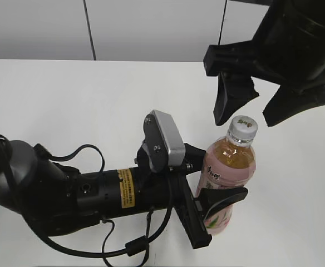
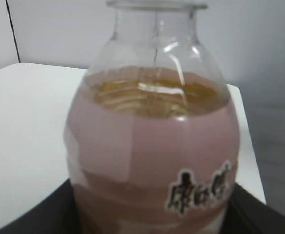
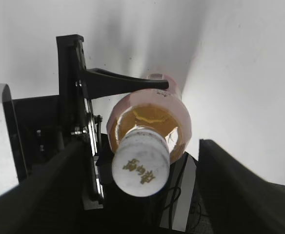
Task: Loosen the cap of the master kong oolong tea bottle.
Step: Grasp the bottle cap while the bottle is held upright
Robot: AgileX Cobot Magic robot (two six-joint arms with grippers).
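Observation:
The master kong oolong tea bottle (image 1: 229, 172) stands upright on the white table, amber tea inside and a pink label with black characters. My left gripper (image 1: 215, 189) is shut on its labelled body; the left wrist view shows the bottle (image 2: 152, 146) filling the frame between the jaws (image 2: 152, 214). The white cap (image 1: 242, 127) with a gold logo sits on the neck. My right gripper (image 1: 246, 108) is open just above it, one finger on each side, not touching. In the right wrist view the cap (image 3: 141, 167) lies between the spread fingers (image 3: 137, 185).
The white table (image 1: 84, 105) spreads out to the left and behind the bottle. A grey wall (image 1: 151, 28) with dark seams runs along its far edge. My left arm and its cables (image 1: 95, 194) lie along the front left.

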